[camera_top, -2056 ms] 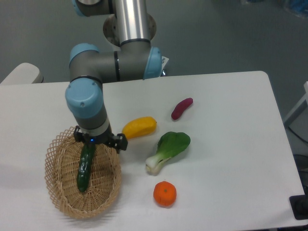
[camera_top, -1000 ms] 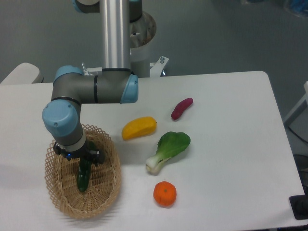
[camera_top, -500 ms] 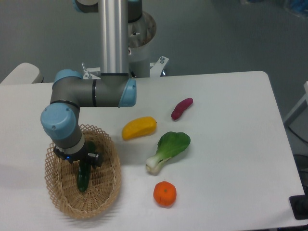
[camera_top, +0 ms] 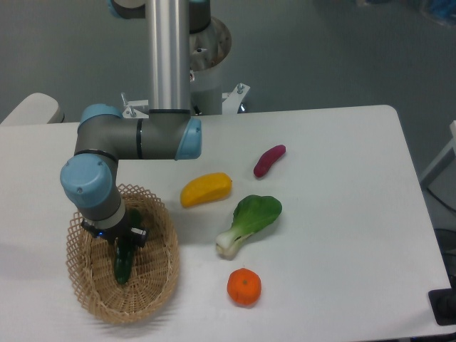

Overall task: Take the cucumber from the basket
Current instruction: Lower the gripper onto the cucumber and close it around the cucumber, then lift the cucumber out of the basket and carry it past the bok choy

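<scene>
The dark green cucumber (camera_top: 122,266) lies lengthwise inside the tan wicker basket (camera_top: 160,285) at the front left of the table. My gripper (camera_top: 118,244) is lowered into the basket right over the cucumber's upper half. Only the lower half of the cucumber shows below it. The blue and grey wrist (camera_top: 91,191) covers the fingers from above, so how the jaws stand on the cucumber does not show.
On the white table to the right of the basket lie a yellow fruit (camera_top: 206,189), a purple sweet potato (camera_top: 269,160), a light green bok choy (camera_top: 249,223) and an orange (camera_top: 244,286). The arm's upright column (camera_top: 168,57) stands behind the basket.
The arm swung left and came down into the basket, from the cucumber's top end to its middle. In the last half second it hardly moved. The cucumber lies where it was.
</scene>
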You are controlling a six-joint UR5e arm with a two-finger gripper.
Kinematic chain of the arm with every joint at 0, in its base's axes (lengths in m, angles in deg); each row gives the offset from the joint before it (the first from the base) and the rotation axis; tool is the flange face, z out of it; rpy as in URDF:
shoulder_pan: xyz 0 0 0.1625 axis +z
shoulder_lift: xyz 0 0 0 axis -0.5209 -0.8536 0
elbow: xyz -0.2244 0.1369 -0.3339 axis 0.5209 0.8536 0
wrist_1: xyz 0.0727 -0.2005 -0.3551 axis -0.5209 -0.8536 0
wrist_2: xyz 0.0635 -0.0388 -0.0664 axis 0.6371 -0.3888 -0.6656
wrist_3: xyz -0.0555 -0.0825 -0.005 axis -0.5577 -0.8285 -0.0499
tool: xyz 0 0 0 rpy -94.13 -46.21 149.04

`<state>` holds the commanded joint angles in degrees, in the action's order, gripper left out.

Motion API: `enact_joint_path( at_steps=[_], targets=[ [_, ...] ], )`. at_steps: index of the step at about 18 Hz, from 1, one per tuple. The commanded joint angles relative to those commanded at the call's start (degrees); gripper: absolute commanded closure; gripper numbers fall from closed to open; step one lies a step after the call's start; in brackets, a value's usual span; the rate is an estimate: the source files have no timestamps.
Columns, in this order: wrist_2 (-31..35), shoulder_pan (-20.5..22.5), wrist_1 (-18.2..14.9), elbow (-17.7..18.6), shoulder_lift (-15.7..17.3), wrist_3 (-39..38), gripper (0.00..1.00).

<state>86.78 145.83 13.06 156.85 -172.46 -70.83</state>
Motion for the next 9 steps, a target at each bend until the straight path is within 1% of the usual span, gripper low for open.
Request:
enact_joint_path(
  at_steps=[2, 5, 8, 9],
  targets=[
    [0.1, 0.0, -0.1, -0.4, 0.1, 0.0, 0.64],
    [0.1, 0.1, -0.4, -1.3, 1.1, 0.8, 0.64],
    [0.0, 0.3, -1.2, -2.7, 3.2, 3.6, 0.64],
    [0.1, 0.5, -1.4, -3.7, 4.0, 4.7, 0.67]
  ],
)
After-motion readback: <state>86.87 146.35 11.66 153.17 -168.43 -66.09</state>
